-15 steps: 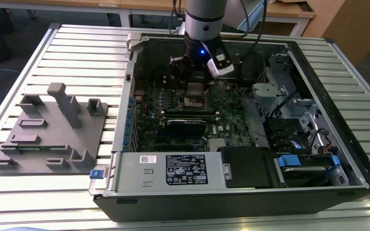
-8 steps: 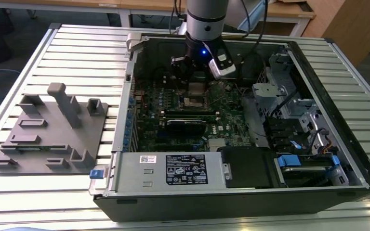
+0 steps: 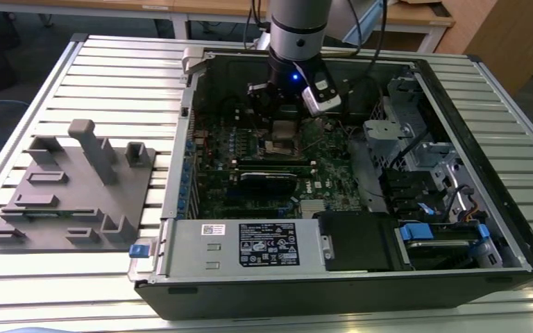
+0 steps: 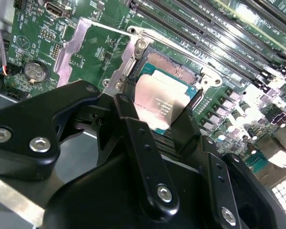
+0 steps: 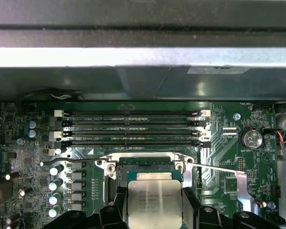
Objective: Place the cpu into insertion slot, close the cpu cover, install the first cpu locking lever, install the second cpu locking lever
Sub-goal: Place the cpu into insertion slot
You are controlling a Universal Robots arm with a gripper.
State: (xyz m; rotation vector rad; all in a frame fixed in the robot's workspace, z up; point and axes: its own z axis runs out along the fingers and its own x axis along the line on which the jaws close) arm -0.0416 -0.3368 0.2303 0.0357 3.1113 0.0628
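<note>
My gripper point(image 4: 159, 112) is shut on the cpu point(image 4: 163, 101), a flat silver square pinched at two opposite edges between the black fingers point(image 4: 133, 129). The chip point(image 5: 155, 202) hangs just over the insertion slot point(image 5: 144, 167), offset so that part of the dark socket field point(image 4: 170, 64) shows beyond it. The cpu cover point(image 4: 71, 45) is swung open beside the socket, green board showing through its window. Two thin locking levers point(image 5: 69, 161) point(image 5: 214, 167) stick out unlatched on either side. In the exterior view the gripper point(image 3: 282, 123) stands low inside the open computer case above the slot point(image 3: 280, 144).
Long black memory slots point(image 5: 133, 129) run just past the socket, and a coin battery point(image 5: 251, 138) sits near the cover. The case wall point(image 3: 341, 277), power supply point(image 3: 248, 243) and drive cages point(image 3: 433, 173) ring the board. A grey fixture plate point(image 3: 72, 187) lies at the exterior view's left.
</note>
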